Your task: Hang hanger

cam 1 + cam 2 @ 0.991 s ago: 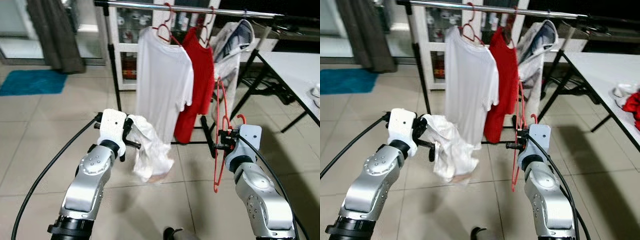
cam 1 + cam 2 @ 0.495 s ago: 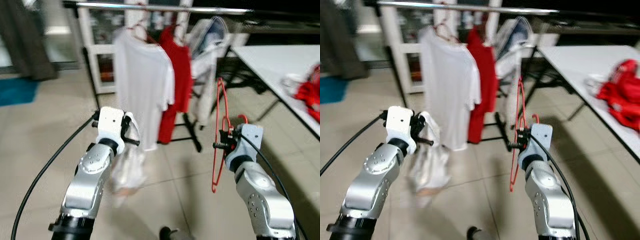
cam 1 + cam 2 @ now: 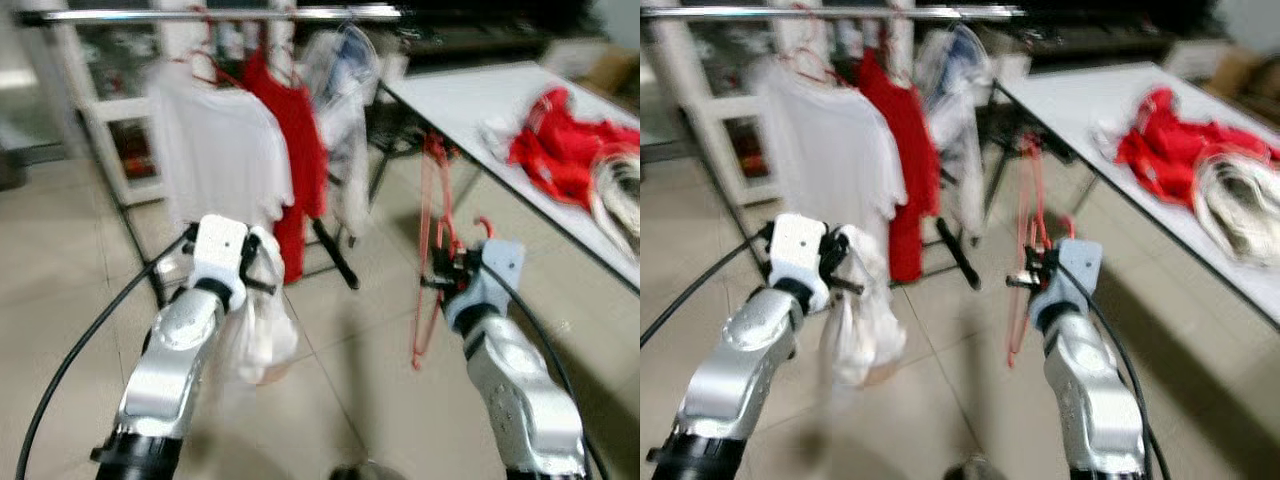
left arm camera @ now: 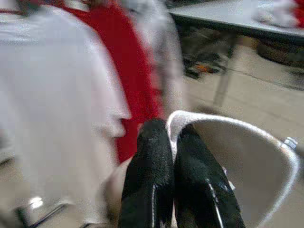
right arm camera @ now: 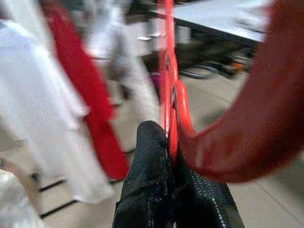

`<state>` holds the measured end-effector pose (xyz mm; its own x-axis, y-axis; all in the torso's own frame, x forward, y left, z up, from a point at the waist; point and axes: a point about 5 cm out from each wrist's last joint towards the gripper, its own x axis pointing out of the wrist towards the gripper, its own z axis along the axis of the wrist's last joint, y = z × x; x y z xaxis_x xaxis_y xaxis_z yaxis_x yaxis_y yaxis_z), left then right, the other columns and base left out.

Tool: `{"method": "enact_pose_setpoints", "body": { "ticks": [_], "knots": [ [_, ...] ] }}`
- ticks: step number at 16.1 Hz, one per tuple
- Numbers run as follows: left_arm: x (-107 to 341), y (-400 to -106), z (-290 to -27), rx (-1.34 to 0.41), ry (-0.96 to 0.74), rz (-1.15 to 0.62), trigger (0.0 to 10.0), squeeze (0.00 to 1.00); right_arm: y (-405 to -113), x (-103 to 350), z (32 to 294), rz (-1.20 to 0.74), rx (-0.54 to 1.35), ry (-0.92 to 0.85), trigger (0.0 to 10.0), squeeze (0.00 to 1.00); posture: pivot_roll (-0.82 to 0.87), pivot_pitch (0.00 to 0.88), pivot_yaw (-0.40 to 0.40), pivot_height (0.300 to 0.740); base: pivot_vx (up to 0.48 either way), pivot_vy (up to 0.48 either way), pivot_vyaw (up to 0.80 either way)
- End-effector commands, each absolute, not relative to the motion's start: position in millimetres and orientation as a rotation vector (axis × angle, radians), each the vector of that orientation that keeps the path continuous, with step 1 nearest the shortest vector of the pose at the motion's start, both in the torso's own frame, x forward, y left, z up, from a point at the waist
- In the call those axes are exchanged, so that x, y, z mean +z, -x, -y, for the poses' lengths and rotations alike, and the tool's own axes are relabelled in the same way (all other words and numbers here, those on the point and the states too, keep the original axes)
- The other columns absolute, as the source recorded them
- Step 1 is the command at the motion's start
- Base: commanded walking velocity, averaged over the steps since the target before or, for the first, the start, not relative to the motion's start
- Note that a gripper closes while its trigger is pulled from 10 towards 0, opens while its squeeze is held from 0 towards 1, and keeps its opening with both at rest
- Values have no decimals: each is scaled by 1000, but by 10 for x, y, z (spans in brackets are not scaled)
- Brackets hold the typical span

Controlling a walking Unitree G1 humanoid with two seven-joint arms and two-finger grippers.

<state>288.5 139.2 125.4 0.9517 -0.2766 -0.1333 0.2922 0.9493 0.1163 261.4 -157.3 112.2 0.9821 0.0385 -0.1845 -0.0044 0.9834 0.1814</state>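
Two pincers: right pincer (image 3: 437,279) clamped on red hanger (image 3: 430,225); left pincer (image 3: 262,262) clamped on white garment (image 3: 262,335).

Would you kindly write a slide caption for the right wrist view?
Right gripper shut on a red hanger, with a white shirt and red shirt hanging blurred beyond.

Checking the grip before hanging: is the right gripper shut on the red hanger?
Shut: the right gripper has both black fingers pressed against the red hanger.
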Motion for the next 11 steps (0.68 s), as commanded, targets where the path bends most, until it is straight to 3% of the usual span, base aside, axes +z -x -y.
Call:
{"method": "enact_pose_setpoints", "body": {
  "ticks": [1,8,11],
  "knots": [
    [1324,-2892,-1296,-342,-140,-80,10000,0,-2617,1160,1636,-166,-4,-177,10000,0,40,31,-52,740,0,0,-800],
    [1117,-3016,-1220,-545,-239,-126,10000,0,-2606,1155,1648,-142,-27,-196,10000,0,30,27,-31,740,0,0,-800],
    [815,-3043,-1181,-642,-368,-222,10000,0,-2610,1150,1639,-140,-27,-195,10000,0,26,25,-31,740,0,0,-800]
  ]
}}
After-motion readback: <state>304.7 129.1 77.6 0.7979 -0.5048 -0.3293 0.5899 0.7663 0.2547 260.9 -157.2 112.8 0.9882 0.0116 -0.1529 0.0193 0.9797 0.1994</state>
